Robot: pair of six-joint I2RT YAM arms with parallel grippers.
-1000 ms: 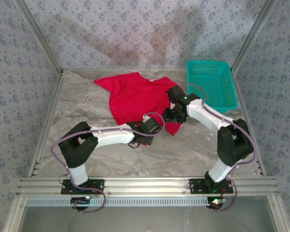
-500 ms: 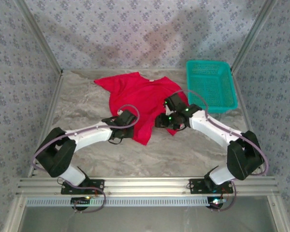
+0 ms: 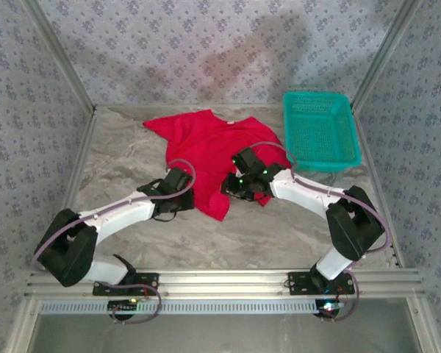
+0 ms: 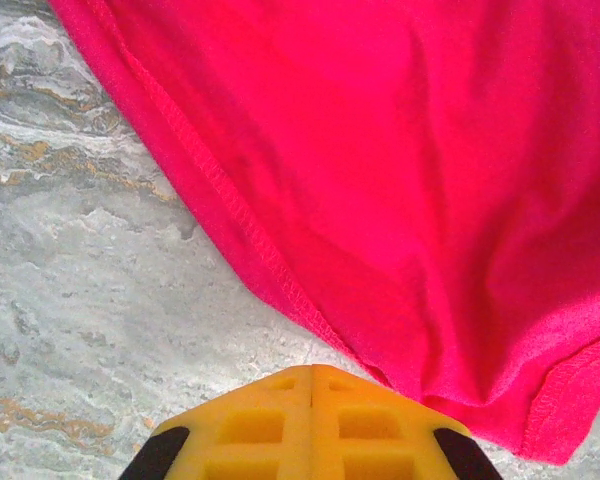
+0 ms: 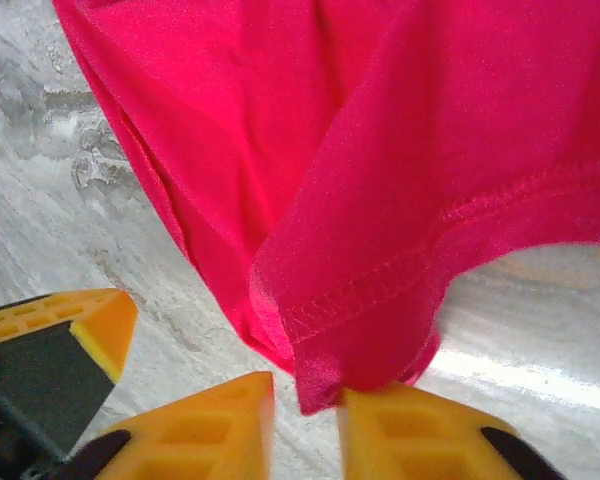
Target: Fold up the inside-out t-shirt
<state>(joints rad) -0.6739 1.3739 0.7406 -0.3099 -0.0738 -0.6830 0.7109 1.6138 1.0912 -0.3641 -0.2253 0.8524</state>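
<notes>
The left gripper (image 4: 313, 392) is closed, its yellow fingertips pressed together, empty, just above the hem of the t-shirt (image 4: 400, 180). The right gripper (image 5: 306, 405) stands slightly apart around a hem corner; I cannot tell whether it pinches the cloth. In the overhead view the t-shirt lies at centre frame on the marbled table (image 3: 121, 168), left of the teal basket (image 3: 314, 95).

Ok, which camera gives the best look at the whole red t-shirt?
Top external: the t-shirt appears almost whole, neck tag included. Left wrist shows a stretch of its stitched hem; right wrist shows a bunched hem corner close up.
</notes>
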